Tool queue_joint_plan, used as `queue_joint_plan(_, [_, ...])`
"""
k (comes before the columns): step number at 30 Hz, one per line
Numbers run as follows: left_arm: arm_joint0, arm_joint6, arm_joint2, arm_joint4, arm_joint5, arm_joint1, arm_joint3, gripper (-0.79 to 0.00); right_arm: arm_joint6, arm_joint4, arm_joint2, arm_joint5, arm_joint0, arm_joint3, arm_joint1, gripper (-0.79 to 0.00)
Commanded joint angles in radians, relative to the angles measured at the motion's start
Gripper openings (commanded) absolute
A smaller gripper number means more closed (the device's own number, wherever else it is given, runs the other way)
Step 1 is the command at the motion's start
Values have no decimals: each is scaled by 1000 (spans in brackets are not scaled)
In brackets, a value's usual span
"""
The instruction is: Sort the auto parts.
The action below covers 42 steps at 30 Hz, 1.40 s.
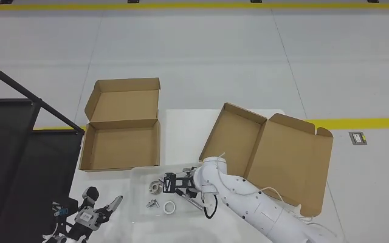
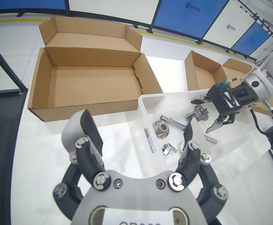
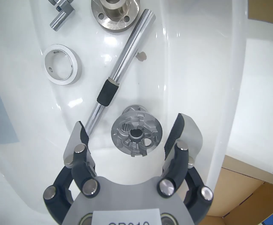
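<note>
The cast hub (image 3: 136,133) sits on the floor of the translucent bin (image 3: 213,64), towards its right end, with its bored face turned up to the right wrist camera. You should expect it to be dense and rigid. It will not give under the pads, but bare metal on smooth plastic will probably skid if nudged. Take it across the round outer rim, on opposite sides, clear of the jagged ribs around the bore.

The right gripper (image 3: 131,127) is spread wide, with one ribbed pad on each side of the hub and nothing in its grasp. Neither pad touches the hub.

Just beside the hub lies a polished rod (image 3: 121,61) with a black sleeve. Beyond it are a plain ring (image 3: 61,64), a drilled flange (image 3: 116,15) and a small fitting (image 3: 61,12).

Open cardboard boxes wait on the left (image 1: 121,149) and the right (image 1: 285,158). The left gripper (image 2: 138,121) hangs released over the table (image 2: 42,149), near left of the bin.
</note>
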Motion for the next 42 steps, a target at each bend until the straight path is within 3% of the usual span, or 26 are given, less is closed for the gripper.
queue_joint_plan(1, [0, 0, 0, 0, 0, 0, 0, 0, -3, 1, -3, 8, 6, 23, -8, -520])
queue_joint_plan(2, [0, 0, 0, 0, 0, 0, 0, 0, -7, 1, -5, 7, 9, 31, -12, -616])
queue_joint_plan(3, [0, 0, 0, 0, 0, 0, 0, 0, -17, -1, -5, 10, 12, 38, -15, -785])
queue_joint_plan(7, [0, 0, 0, 0, 0, 0, 0, 0, -49, -32, -4, 22, 5, 14, -17, -785])
queue_joint_plan(11, [0, 0, 0, 0, 0, 0, 0, 0, -50, -102, 16, 34, -48, -136, 9, -785])
queue_joint_plan(21, [0, 0, 0, 0, 0, 0, 0, 0, 69, -352, 205, 40, -363, -803, 139, -785])
queue_joint_plan(31, [0, 0, 0, 0, 0, 0, 0, 0, 64, -356, 211, 63, -370, -795, 139, -785])
queue_joint_plan(35, [0, 0, 0, 0, 0, 0, 0, 0, 35, -279, 301, 288, -366, -720, 126, -785])
queue_joint_plan(40, [0, 0, 0, 0, 0, 0, 0, 0, 8, -161, 440, 604, -278, -550, 101, -785])
queue_joint_plan(42, [0, 0, 0, 0, 0, 0, 0, 0, -6, -102, 466, 638, -225, -455, 91, -785])
